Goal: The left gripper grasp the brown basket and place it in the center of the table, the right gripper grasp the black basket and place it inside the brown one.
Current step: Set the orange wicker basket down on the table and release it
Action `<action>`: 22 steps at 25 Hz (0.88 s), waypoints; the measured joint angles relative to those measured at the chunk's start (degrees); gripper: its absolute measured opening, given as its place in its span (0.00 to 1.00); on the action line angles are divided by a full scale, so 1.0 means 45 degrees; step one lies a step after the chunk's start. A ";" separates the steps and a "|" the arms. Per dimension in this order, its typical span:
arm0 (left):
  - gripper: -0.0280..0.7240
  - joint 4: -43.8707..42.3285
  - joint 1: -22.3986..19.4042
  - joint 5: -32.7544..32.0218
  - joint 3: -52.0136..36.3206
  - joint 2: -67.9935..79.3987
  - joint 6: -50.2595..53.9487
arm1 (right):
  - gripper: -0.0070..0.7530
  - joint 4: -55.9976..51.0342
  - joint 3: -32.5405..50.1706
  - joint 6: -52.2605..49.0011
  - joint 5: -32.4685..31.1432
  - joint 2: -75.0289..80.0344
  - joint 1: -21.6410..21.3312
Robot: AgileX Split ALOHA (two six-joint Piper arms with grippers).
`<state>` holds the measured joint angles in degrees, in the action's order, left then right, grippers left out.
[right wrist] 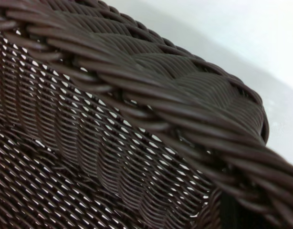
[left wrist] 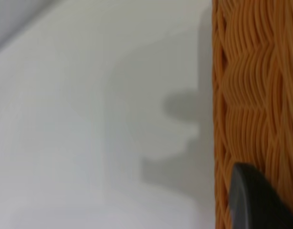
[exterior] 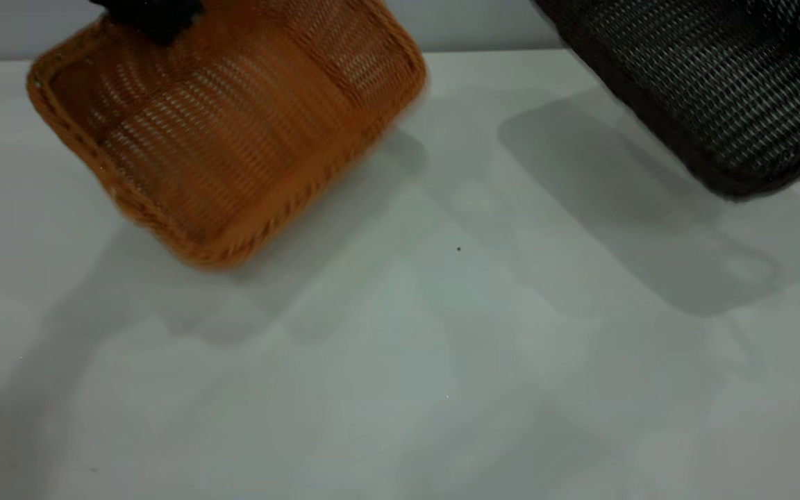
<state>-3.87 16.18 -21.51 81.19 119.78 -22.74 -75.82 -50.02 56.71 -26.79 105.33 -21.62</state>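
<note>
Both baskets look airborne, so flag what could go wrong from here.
1. The brown basket hangs tilted from the left gripper at its far rim; it may swing or slip.
2. The black basket is also lifted, beside it; they could collide over the table if both move to the center together.

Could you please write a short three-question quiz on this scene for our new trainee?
1. True or false: the black basket already sits inside the brown basket.
2. Which basket does the left gripper meet at its far rim? A) brown B) black
3. Fill in: the middle of the table holds ____ basket.

Key: 1 false, they are apart, at opposite sides of the exterior view, both tilted with shadows offset beneath them. 2 A. 3 no.
</note>
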 joint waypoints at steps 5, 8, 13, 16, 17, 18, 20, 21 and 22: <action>0.14 0.4644 0.1009 -0.2415 0.0000 0.0000 -0.6526 | 0.15 0.0898 -0.0818 -0.0111 -0.1336 -0.0171 -0.0461; 0.14 0.6909 0.1122 -0.3408 0.0000 0.0026 -1.0715 | 0.15 0.1251 -0.1023 -0.0150 -0.1514 -0.0171 -0.0496; 0.14 0.7659 0.1122 -0.4139 0.0036 0.0608 -1.4597 | 0.15 0.1603 -0.1197 -0.0241 -0.1841 -0.0171 -0.0522; 0.14 0.7855 0.1122 -0.3988 0.0036 0.1096 -1.5666 | 0.15 0.1635 -0.1255 -0.0271 -0.1982 -0.0176 -0.0560; 0.14 0.7968 0.1122 -0.3854 0.0036 0.1210 -1.5919 | 0.15 0.1635 -0.1255 -0.0302 -0.2012 -0.0176 -0.0560; 0.14 0.8090 0.1122 -0.3694 0.0036 0.1284 -1.6103 | 0.15 0.1672 -0.1255 -0.0302 -0.2010 -0.0176 -0.0560; 0.14 0.8496 0.1122 -0.3277 0.0039 0.1444 -1.6331 | 0.15 0.1682 -0.1255 -0.0327 -0.2025 -0.0176 -0.0560; 0.15 0.8694 0.1122 -0.3105 0.0050 0.1495 -1.6379 | 0.15 0.1682 -0.1255 -0.0363 -0.2056 -0.0176 -0.0560; 0.15 0.8797 0.1122 -0.3014 0.0050 0.1561 -1.6410 | 0.15 0.1682 -0.1255 -0.0392 -0.2069 -0.0176 -0.0560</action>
<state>35.72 21.23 -35.07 81.42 126.81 -96.59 -68.26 -55.67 54.94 -36.10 104.53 -24.14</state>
